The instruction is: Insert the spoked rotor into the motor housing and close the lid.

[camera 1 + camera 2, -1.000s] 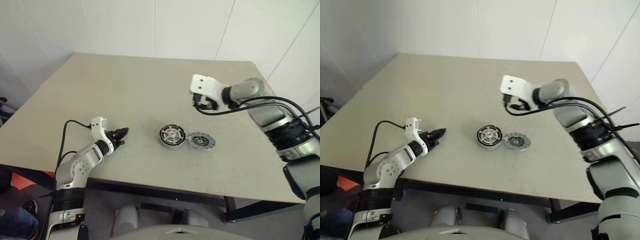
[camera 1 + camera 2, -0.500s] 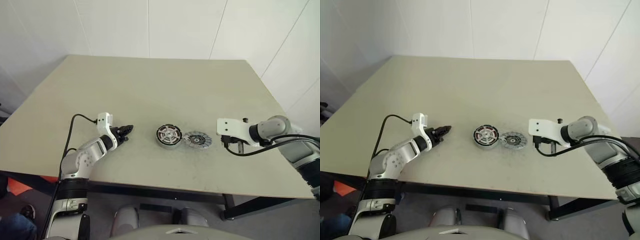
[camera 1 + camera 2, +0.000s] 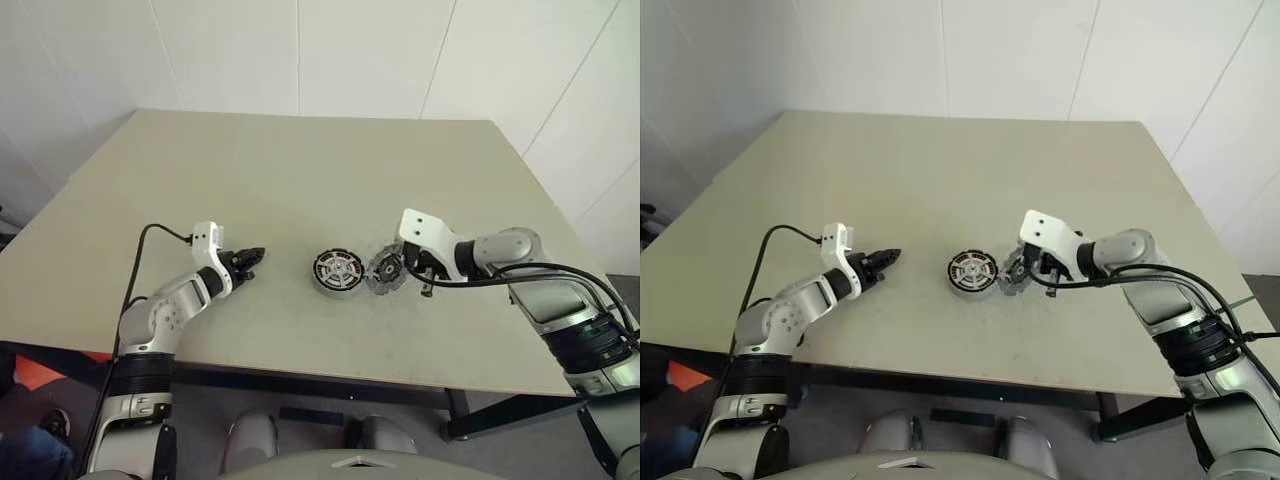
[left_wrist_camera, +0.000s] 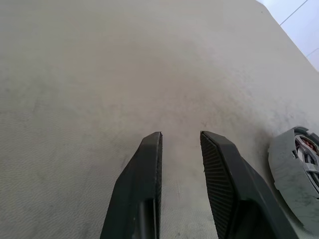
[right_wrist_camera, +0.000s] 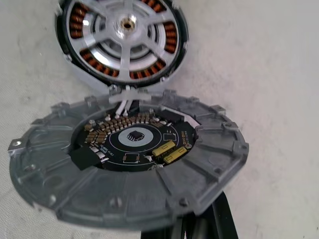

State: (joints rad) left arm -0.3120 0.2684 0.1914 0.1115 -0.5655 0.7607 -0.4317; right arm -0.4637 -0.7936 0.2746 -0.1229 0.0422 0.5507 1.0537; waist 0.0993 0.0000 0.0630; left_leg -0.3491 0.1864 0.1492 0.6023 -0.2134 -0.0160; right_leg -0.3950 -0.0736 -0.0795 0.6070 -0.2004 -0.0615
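Ribbed grey disc (image 5: 129,164) — circuit board at centre — tilted, clenched in right end effector (image 3: 415,283) beside copper-wound motor housing (image 3: 337,271); left end effector (image 3: 250,261) parted, empty.

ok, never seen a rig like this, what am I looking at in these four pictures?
It is a humanoid robot with two arms, each ending in a two-finger gripper. The two wide pictures come from head cameras looking down at a beige table. The two close ones come from wrist cameras. On the table are a round motor housing with copper-brown windings and a flat grey metal disc with a ribbed rim beside it. The right gripper pinches the disc's rim and holds it tilted. The left gripper is open and empty.
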